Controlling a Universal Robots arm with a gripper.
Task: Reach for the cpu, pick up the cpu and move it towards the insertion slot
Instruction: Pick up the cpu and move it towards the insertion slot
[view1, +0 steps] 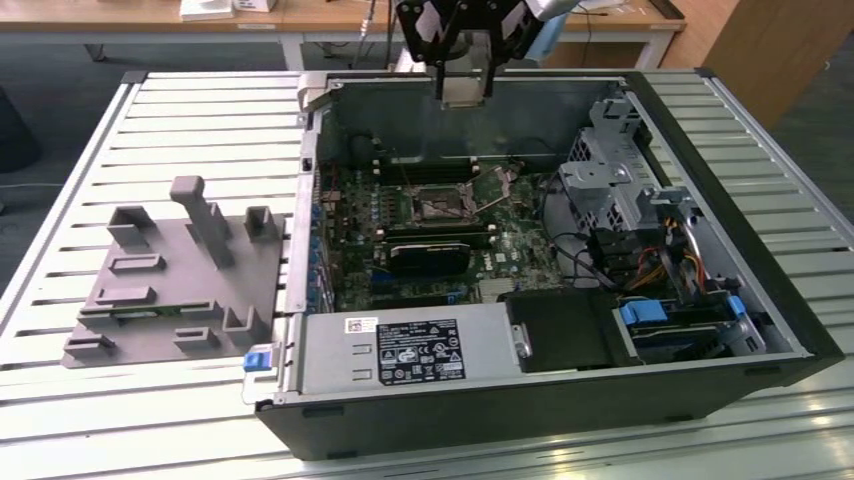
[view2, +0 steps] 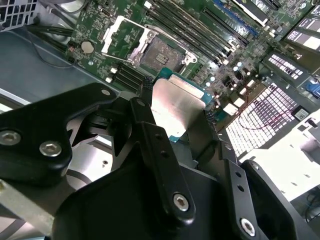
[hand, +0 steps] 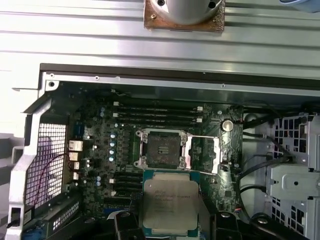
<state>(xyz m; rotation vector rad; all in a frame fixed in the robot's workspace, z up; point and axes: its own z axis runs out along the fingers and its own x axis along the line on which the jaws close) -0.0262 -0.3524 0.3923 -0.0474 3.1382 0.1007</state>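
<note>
Grey fixture (view1: 167, 290) sits at the exterior view's left. Gripper (view2: 177, 107) is closed on the cpu (hand: 171, 204), held above the open case (view1: 561, 400), short of the slot (hand: 161, 148). Judgement: keep the chip level and square to the socket. Cpu: silver top, green border.

A grey fixture plate (view1: 167, 290) lies just beside the open computer case (view1: 747, 250), on the exterior view's left.
</note>
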